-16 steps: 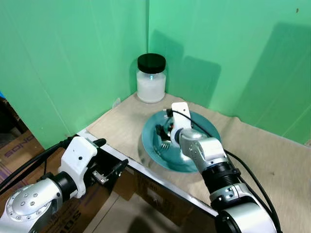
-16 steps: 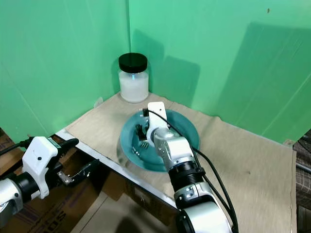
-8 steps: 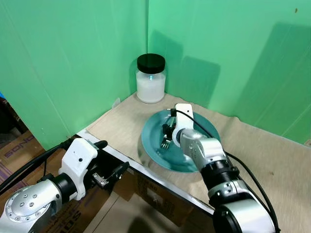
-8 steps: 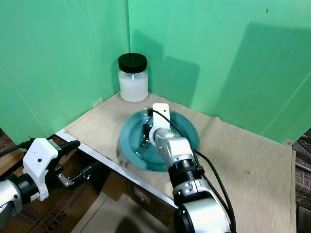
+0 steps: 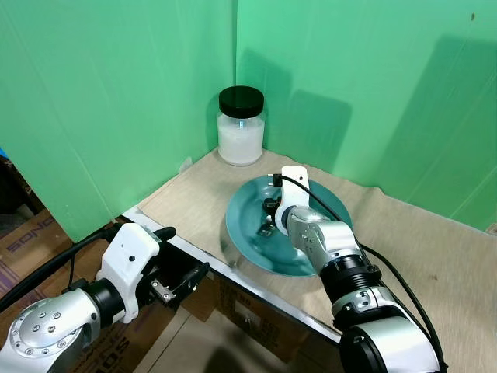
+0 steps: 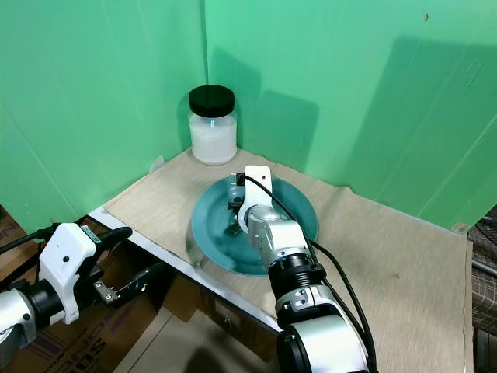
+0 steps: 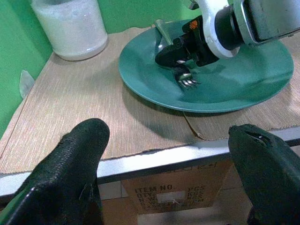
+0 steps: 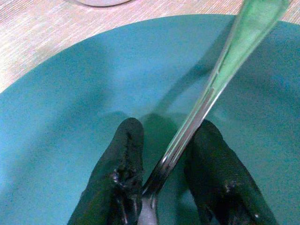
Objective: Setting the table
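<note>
Fork (image 7: 182, 77) is the thing to watch, but start with the big stuff. It all sits on a table (image 5: 435, 256) with a tan cloth, in a green corner. A round teal plate (image 5: 326, 203) lies near the table's front edge. Behind the plate, against the wall, stands a jar (image 5: 241, 126) of white stuff with a black lid, a little apart from the plate.

The right gripper (image 8: 161, 180) is low over the middle of the plate. Its two black fingers are squeezed onto the fork, one on each side of the thin metal neck. The fork is over the plate, with its prongs down by the plate's surface. I cannot tell if the prongs touch the plate.

The left gripper (image 7: 173, 164) hangs out in front of and above the table's front edge with its fingers wide apart, holding nothing.

What could go wrong? The fingers only pinch the fork's thin, shiny neck. I think it could slip or twist when it is lifted, and drop with a clank onto the plate. If the prongs scrape the plate, the plate might slide toward the edge.

Which way does the fork point? Its long line is tilted. The prongs point down toward the robot's side of the plate, and the handle goes up and away toward the green wall.
</note>
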Motion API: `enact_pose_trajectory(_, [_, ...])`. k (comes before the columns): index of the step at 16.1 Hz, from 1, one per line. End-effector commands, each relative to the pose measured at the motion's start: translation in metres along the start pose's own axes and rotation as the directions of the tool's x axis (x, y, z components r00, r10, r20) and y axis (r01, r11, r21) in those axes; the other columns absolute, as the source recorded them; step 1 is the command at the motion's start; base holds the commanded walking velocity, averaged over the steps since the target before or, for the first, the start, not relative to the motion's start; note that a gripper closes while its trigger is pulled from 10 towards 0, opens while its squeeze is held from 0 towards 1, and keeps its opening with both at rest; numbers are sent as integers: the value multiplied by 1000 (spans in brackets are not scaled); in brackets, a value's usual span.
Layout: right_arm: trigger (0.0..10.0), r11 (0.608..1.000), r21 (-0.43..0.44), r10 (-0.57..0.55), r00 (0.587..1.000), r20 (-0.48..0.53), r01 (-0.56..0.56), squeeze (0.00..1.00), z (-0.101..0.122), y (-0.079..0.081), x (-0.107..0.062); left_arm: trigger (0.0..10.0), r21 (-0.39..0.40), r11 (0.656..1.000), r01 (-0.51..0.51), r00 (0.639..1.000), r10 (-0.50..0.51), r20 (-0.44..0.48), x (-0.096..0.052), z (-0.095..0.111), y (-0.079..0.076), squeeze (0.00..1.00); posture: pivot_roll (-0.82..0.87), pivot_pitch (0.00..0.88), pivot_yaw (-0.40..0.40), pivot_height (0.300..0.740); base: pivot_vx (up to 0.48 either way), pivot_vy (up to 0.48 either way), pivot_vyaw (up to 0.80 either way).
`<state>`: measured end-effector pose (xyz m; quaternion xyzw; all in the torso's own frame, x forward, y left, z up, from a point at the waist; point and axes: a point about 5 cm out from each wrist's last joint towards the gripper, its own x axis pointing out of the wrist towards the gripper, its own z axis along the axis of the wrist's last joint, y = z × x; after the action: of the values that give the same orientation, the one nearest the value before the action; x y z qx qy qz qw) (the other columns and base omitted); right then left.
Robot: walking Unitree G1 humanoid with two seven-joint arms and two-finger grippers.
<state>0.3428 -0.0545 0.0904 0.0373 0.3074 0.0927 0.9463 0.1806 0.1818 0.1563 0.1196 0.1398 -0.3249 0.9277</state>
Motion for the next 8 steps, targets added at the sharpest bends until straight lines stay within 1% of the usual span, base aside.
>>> enact_pose_trajectory(1, [0,1000,-2,0,1000,-23,0,0,-2,2,1,10000,8,1000,20,1000,-20,-1,0,2,-2,0,55,0,-20,740,0,0,0])
enact_pose_trajectory(8, [0,1000,2,20,999,-25,-20,0,-2,2,1,10000,12,1000,18,1000,-19,3,2,2,-3,0,55,0,-27,740,0,0,0])
